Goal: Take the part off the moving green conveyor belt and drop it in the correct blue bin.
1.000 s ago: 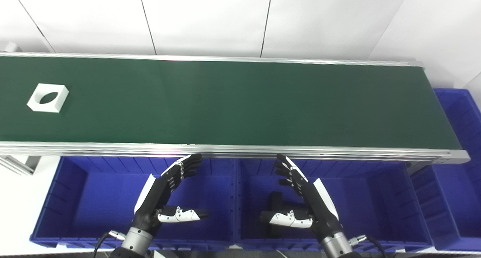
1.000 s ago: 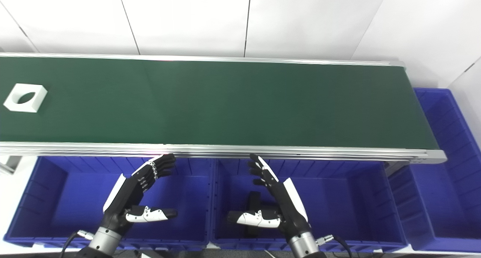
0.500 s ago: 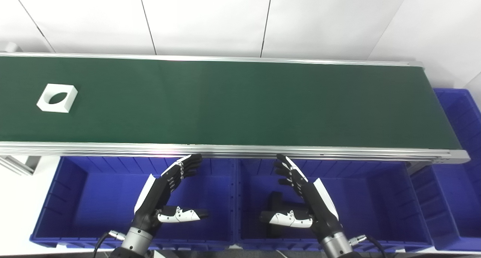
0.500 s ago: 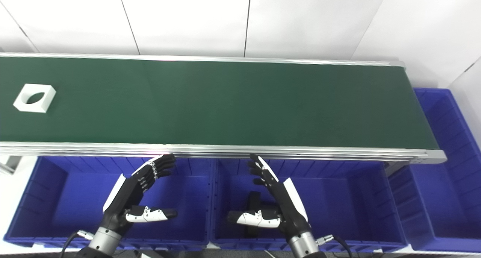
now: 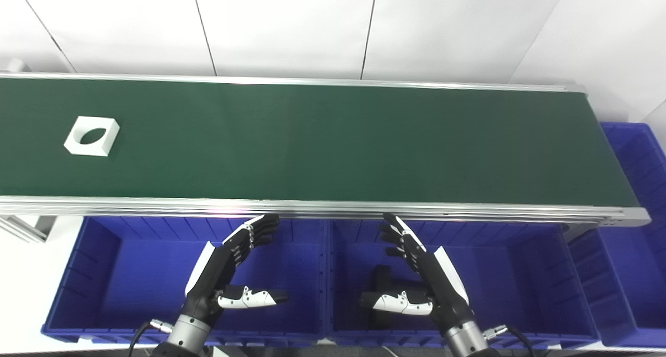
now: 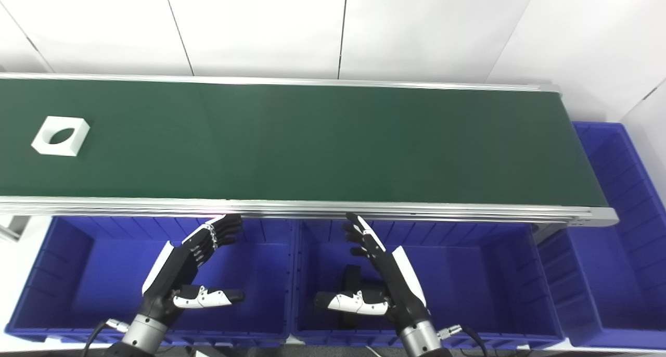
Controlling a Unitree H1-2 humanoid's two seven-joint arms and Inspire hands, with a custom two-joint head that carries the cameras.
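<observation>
Left eye view – white square part (image 5: 91, 136), oval hole

Left hand: your left hand (image 5: 225, 273) is empty, fingers stretched forward, thumb out sideways.
Right hand: your right hand (image 5: 422, 276) mirrors it, palm inward, holding nothing.

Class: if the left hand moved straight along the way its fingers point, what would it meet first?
Probably the silver aluminium rail of the green conveyor belt; the left hand points up-right at it, though depth is unclear.
</observation>
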